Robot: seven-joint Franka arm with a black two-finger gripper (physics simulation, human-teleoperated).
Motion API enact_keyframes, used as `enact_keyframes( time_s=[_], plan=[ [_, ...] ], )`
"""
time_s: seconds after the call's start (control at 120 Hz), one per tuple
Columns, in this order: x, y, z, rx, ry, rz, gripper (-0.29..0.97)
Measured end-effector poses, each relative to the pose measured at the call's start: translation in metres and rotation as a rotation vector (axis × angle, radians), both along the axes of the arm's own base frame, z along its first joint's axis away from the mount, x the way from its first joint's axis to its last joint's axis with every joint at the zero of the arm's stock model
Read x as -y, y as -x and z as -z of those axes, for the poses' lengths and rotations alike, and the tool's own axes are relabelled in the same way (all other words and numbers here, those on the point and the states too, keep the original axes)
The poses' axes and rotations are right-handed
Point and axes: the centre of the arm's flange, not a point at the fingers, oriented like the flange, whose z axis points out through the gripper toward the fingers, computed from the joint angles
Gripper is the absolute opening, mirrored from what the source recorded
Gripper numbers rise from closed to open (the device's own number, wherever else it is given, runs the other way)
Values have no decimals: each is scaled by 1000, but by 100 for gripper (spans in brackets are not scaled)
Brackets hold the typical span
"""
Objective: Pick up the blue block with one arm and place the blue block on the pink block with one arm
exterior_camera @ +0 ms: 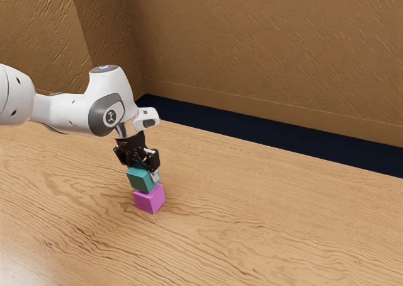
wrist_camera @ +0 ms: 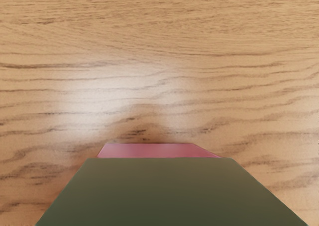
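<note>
Exterior view: the white arm (exterior_camera: 69,109) comes in from the exterior view's left, wrist pointing down over the wood-grain bench (exterior_camera: 283,223). The jaws are clenched on the upper part of the blue block (exterior_camera: 141,179), one finger on each side. It reads more teal here. The blue block sits on the pink block (exterior_camera: 150,199), touching it, shifted a little toward the exterior view's left and turned slightly, so the edges do not line up. The pink block rests flat on the bench. The grey joint cap (exterior_camera: 110,114) on the arm carries a small dark mark — too small to read. Brown textured walls stand behind, with a dark blue floor strip (exterior_camera: 283,135) past the bench's far edge.

Wrist view: the blue block (wrist_camera: 169,193) lies directly under the hand, a large dark greenish face. A narrow strip of the pink block (wrist_camera: 157,150) pokes out beyond its far edge — an overhang the side camera only hints at. Bench (wrist_camera: 159,61) grain lies all around, with a soft shadow just past the pink block.
</note>
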Motion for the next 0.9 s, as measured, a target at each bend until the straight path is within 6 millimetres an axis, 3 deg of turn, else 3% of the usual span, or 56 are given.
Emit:
enact_keyframes(
  time_s=[0.617, 0.9],
  plan=[
    [2, 2, 0, -6, 8, -39, 34],
    [4, 3, -2, -4, 22, -40, 57]
  ],
)
